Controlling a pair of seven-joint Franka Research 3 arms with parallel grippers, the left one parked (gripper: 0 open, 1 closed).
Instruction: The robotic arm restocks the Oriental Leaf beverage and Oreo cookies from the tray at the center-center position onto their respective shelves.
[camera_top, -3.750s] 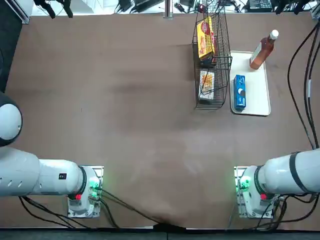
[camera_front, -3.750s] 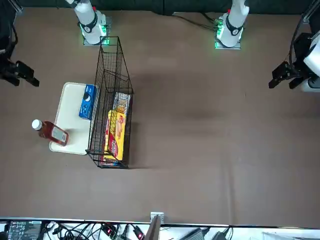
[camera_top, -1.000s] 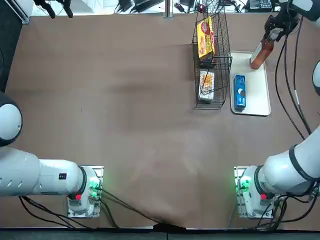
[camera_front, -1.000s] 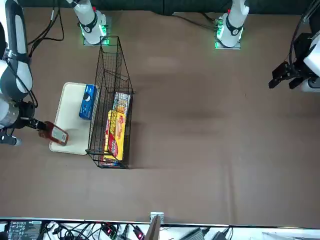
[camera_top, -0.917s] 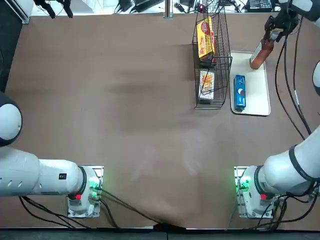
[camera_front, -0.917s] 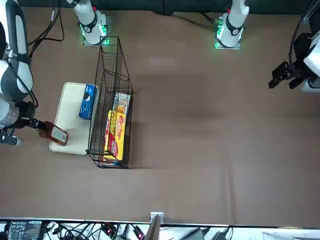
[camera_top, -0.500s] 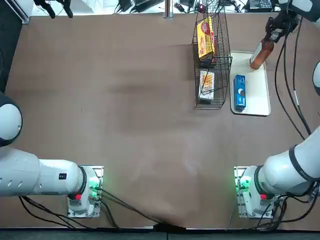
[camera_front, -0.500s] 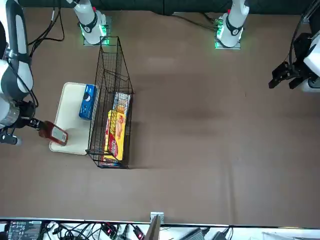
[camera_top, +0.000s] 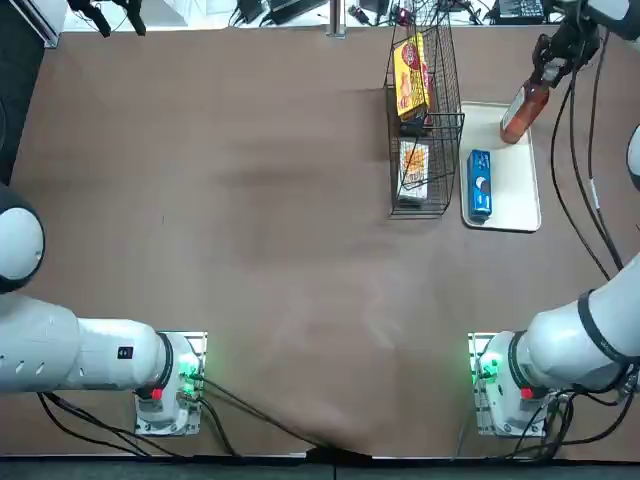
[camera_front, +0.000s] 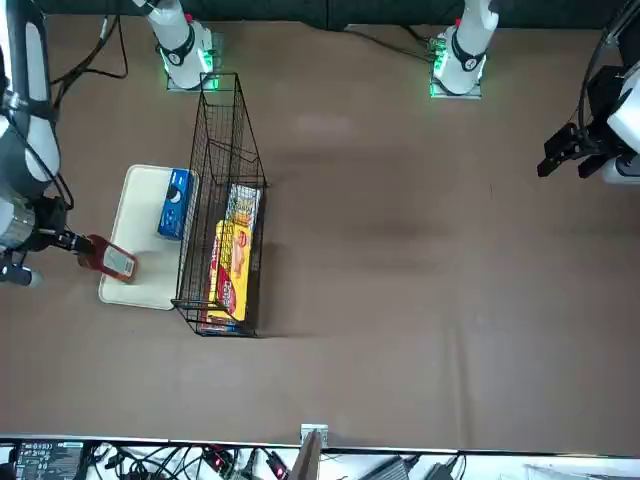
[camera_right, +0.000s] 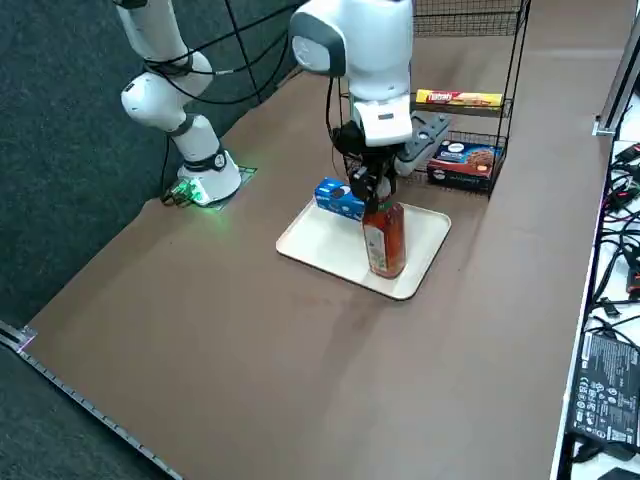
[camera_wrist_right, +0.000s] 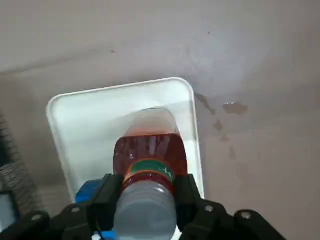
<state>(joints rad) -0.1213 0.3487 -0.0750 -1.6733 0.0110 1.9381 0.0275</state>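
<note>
Tool (camera_wrist_right: 146, 200) grips bottle (camera_wrist_right: 151, 160) beside blue box (camera_right: 340, 198).

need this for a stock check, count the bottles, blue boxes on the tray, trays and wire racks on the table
Bottles: 1, the reddish-brown one in the right tool
Blue boxes on the tray: 1
Trays: 1, white
Wire racks: 1, black
Total: 4
</note>
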